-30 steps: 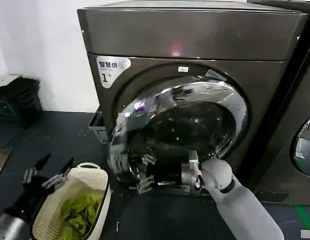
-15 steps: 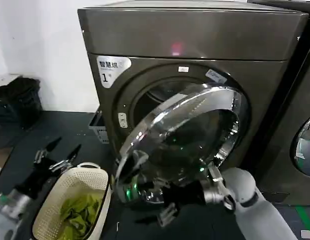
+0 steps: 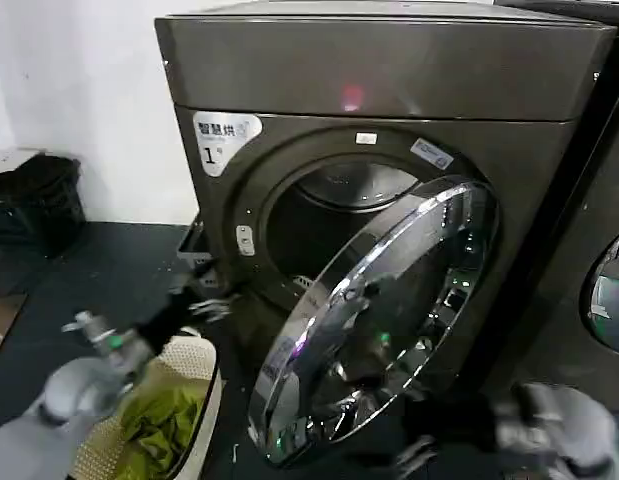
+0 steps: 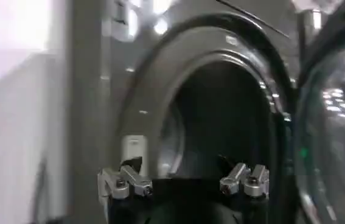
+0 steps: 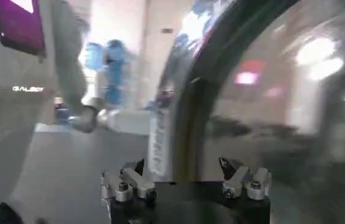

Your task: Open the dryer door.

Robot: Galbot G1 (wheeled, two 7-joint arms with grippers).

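Two arms are at work in front of the dryer (image 3: 389, 150), the dark bronze-grey machine with the white "1" label (image 3: 225, 136) and a small pink light (image 3: 351, 98) on its upper panel. The dryer door (image 3: 374, 320) stands swung well out from the round opening, hinged on the robot's right side, its wide chrome ring tilted toward the floor and its dark glass facing outward. Behind it the drum mouth (image 3: 334, 215) lies exposed (metal drum wall visible near the top).

In the head view the left hand (image 3: 194, 300) is raised just beside the lower left rim of the opening, above a white perforated basket (image 3: 194, 365) holding green cloth (image 3: 159, 420). In the left wrist view this hand (image 4: 183, 179) has its fingers (image 4: 123, 181) spread apart with nothing between them, pointing into the dark opening.

The right hand (image 3: 419, 455) sits low, under the bottom edge of the open door, blurred in the head view. In the right wrist view this hand (image 5: 184, 179) also has its fingers (image 5: 126, 184) spread wide and empty, right next to the door's chrome ring (image 5: 187, 109); whether they touch it cannot be told.
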